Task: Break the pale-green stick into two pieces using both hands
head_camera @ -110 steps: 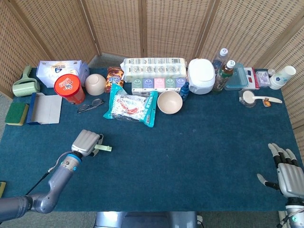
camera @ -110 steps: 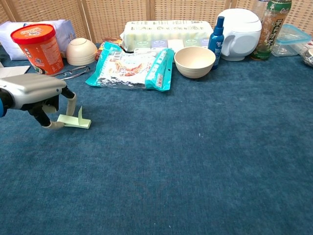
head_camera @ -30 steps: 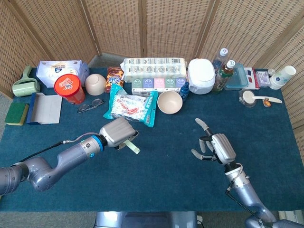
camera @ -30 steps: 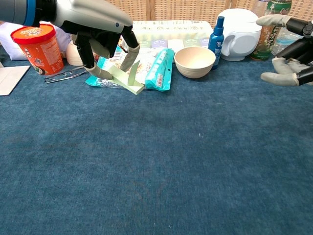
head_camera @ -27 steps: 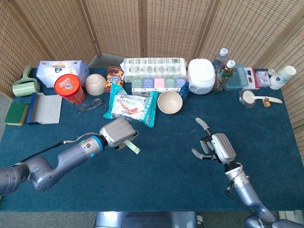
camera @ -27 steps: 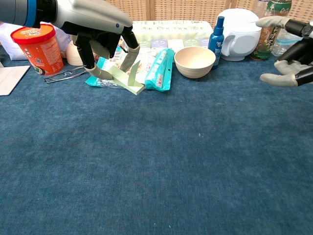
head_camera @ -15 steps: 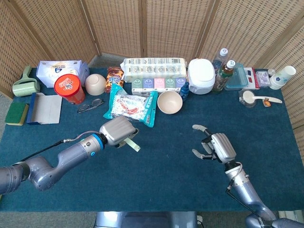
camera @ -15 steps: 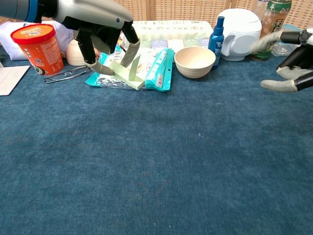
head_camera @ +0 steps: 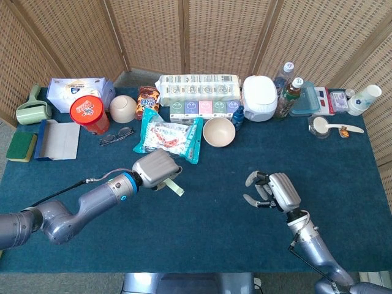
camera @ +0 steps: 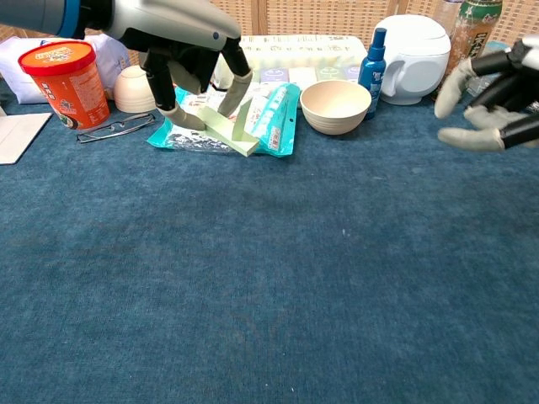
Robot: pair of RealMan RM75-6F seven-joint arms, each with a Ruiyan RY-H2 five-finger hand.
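Pale-green stick (head_camera: 176, 187) was held in the left hand (head_camera: 154, 169), up above the blue cloth bench (head_camera: 214, 233). In the chest view the flat stick (camera: 226, 132) poked out below the left hand (camera: 189, 38), and the fingers (camera: 238, 91) were curled down around it. One end of the stick pointed down and toward the right hand. The stick was in one piece.

The right hand (head_camera: 272, 191) was well apart from the stick, over the right part of the bench. It held nothing. Its fingers were bent a little and spread apart, with the open side turned toward the left hand. In the chest view only the fingers of the right hand (camera: 493, 93) showed at the right edge.

Behind the left hand lay a shiny teal snack bag (head_camera: 168, 136) with a red picture on it. A cream round bowl (head_camera: 218, 131) stood just to the right of the bag. A red tub with a lid (head_camera: 89, 113) stood at the back left, with a pair of thin glasses (head_camera: 116, 135) near it. A white round cooker (head_camera: 259, 97) sat at the back, beside a small blue bottle (camera: 373, 61).
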